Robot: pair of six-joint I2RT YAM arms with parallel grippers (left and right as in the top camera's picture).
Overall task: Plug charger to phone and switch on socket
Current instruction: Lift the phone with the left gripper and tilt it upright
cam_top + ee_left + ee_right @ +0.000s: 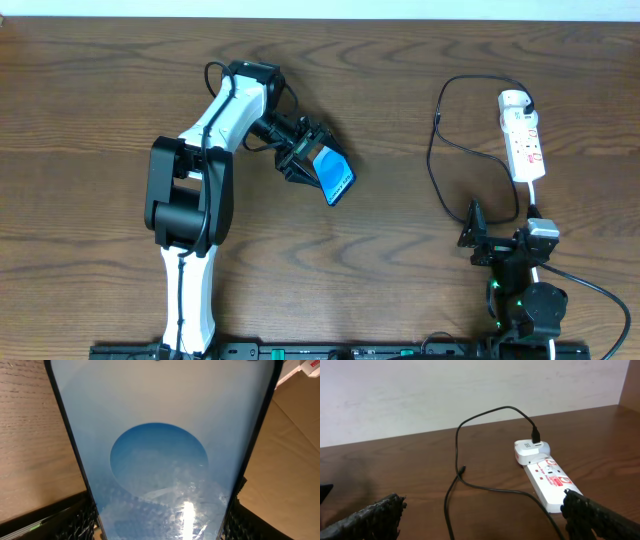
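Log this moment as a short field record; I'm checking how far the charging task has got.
phone: gripped at one end, screen lit blue
left gripper: shut on the phone
right gripper: open, empty, facing the socket
charger: plugged into the adapter on the socket, cable looped on the table, not in the phone
socket: white strip on the right side; switch state unreadable

Your left arm (190,200) reaches up from the near edge, bends at the elbow and angles right, and your left tool (305,158) is clamped on the phone (336,176). Your right arm (530,300) sits folded low, with the right tool (474,232) spread wide.
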